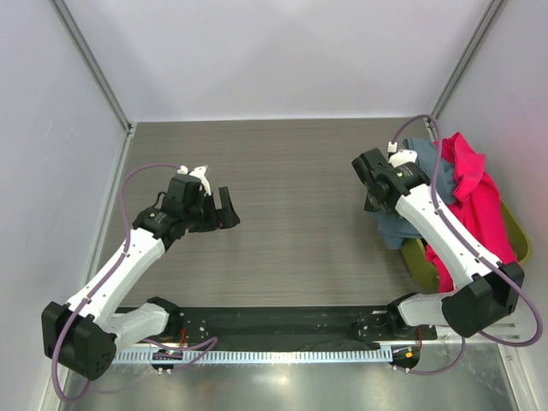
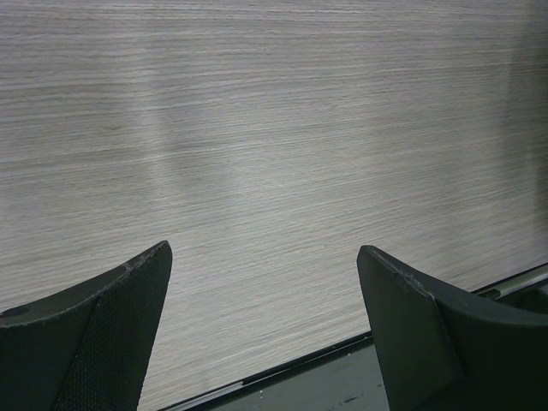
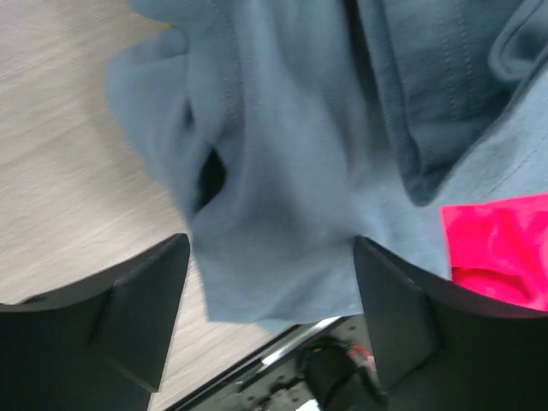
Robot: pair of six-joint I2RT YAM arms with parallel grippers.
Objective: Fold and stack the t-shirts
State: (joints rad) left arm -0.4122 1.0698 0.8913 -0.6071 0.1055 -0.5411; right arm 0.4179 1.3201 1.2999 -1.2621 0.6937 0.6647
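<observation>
A slate grey-blue t-shirt [image 1: 396, 225] hangs crumpled over the edge of the olive-green bin [image 1: 516, 231] at the right, with a bright pink-red t-shirt [image 1: 473, 201] draped over the bin beside it. My right gripper [image 1: 374, 199] is open just above the grey-blue shirt's left edge; in the right wrist view the grey-blue cloth [image 3: 282, 188] lies between and below the spread fingers [image 3: 141, 300], and a corner of the pink-red shirt [image 3: 501, 248] shows at the right. My left gripper [image 1: 224, 211] is open and empty over bare table, fingers [image 2: 120, 325] wide apart. No teal or pale pink shirt is in view.
The wood-grain table [image 1: 291, 197] is walled by white panels at the back and sides. The black base rail [image 1: 274, 325] runs along the near edge. Purple cables loop from both arms.
</observation>
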